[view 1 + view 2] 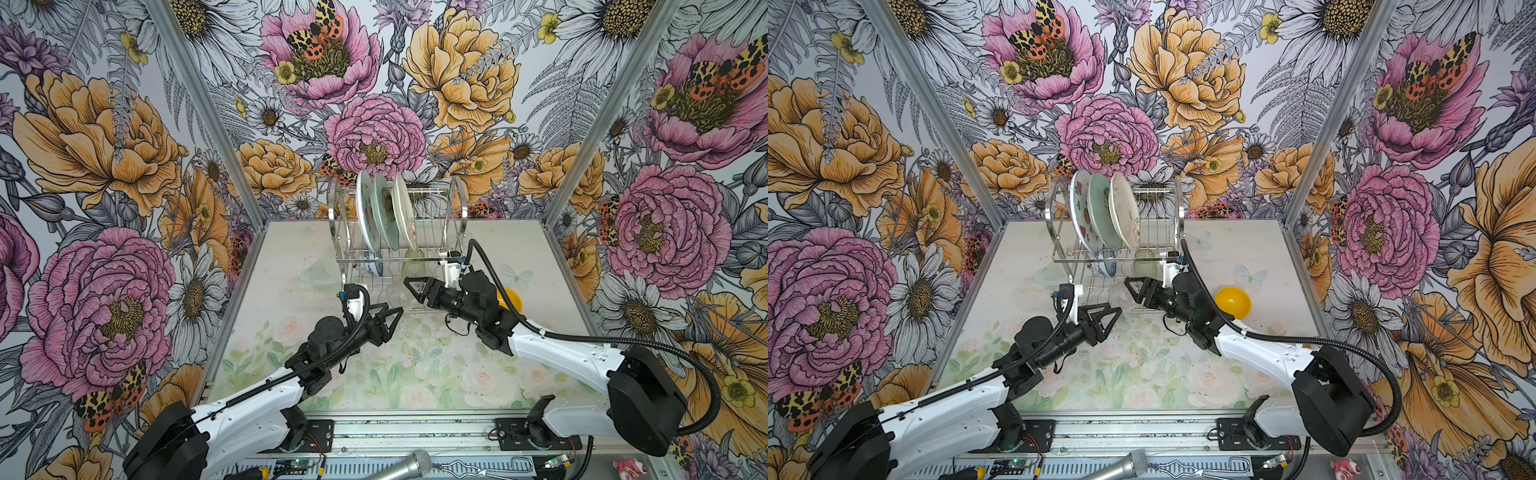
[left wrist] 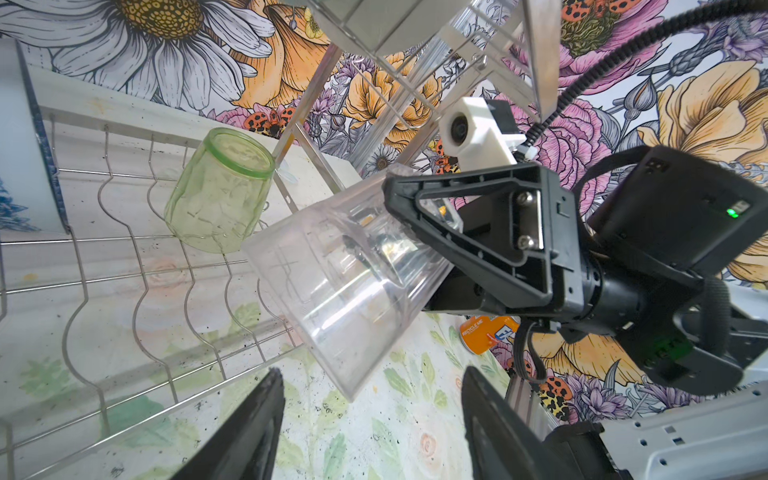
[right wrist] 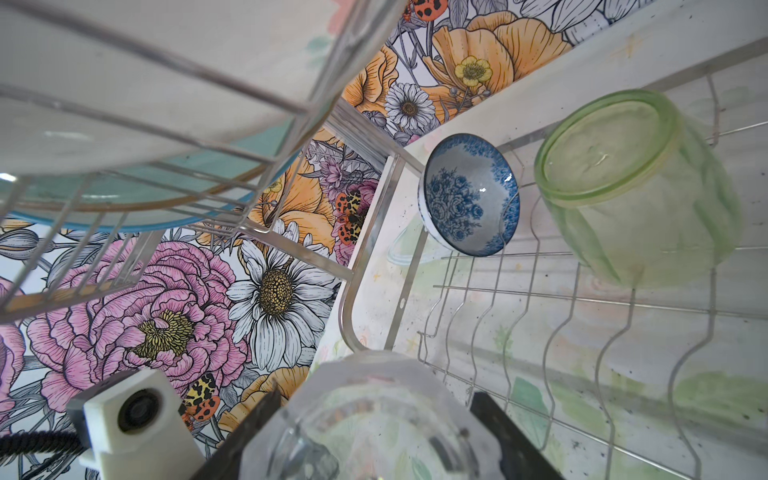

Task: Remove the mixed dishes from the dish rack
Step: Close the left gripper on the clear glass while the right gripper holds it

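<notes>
The dish rack (image 1: 459, 208) (image 1: 1179, 208) stands at the back of the table. Three plates stand upright in its top tier: watermelon-print (image 1: 1081, 212), pale green (image 1: 1102, 212) and cream (image 1: 1125, 212). On the lower tier lie the blue-and-white bowl (image 3: 469, 195) and the green tumbler (image 3: 636, 187) (image 2: 220, 191). My right gripper (image 3: 376, 395) (image 1: 409, 291) is shut on the clear glass (image 2: 345, 291) (image 3: 374, 415) at the rack's front edge. My left gripper (image 2: 372, 378) (image 1: 397, 316) is open just in front of the glass's rim, touching nothing. The yellow bowl (image 1: 1233, 302) sits on the table to the right.
An orange soda can (image 2: 486, 332) lies on the table behind my right arm. A clear see-through item (image 1: 316, 272) rests on the table left of the rack. A microphone (image 1: 399, 465) and wire tongs (image 1: 478, 467) lie on the front rail. Floral walls close in three sides.
</notes>
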Tool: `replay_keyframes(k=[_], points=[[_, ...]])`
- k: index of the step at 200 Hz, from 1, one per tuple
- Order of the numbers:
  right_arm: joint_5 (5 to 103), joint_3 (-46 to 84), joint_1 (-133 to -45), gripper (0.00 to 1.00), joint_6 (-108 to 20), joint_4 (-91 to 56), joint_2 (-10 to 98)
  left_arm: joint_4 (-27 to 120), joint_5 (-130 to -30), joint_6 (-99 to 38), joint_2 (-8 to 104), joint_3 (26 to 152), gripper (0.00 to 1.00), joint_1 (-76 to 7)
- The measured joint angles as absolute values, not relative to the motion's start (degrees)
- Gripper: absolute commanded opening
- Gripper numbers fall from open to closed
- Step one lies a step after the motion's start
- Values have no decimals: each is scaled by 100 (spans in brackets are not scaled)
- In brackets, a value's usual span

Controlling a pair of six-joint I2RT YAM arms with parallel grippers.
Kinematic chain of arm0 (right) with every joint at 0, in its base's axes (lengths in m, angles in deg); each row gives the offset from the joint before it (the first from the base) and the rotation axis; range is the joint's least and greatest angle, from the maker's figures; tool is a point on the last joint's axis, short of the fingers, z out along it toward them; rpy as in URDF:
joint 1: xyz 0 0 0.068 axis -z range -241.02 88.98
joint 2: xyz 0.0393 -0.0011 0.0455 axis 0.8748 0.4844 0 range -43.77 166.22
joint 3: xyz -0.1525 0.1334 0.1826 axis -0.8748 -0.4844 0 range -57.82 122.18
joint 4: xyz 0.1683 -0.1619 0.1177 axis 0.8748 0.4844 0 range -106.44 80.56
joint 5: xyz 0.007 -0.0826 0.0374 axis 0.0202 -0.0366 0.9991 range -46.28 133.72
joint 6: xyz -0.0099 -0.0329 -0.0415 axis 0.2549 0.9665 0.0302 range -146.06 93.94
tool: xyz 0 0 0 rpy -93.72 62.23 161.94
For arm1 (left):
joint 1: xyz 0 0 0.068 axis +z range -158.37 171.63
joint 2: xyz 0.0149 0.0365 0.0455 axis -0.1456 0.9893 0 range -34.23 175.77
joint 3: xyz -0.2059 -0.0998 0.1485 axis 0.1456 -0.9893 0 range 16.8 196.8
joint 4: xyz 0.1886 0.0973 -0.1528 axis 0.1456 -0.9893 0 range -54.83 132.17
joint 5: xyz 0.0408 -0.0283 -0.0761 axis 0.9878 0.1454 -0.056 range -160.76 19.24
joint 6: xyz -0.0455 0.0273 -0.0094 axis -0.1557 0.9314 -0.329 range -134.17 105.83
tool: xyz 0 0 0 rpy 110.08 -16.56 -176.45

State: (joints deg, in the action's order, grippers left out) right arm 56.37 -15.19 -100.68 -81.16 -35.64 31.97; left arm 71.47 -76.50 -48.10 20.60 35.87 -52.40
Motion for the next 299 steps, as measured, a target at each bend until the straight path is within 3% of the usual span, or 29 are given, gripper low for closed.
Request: replay_keyframes(k=[143, 299], points=[[6000, -1519, -10068, 65, -8426, -3724, 3215, 7768, -7790, -4559, 2571, 3686, 61, -5380], [6142, -1724, -10086, 64, -8926, -4257, 3284, 8192, -7816, -4552, 2921, 3718, 40, -5411]])
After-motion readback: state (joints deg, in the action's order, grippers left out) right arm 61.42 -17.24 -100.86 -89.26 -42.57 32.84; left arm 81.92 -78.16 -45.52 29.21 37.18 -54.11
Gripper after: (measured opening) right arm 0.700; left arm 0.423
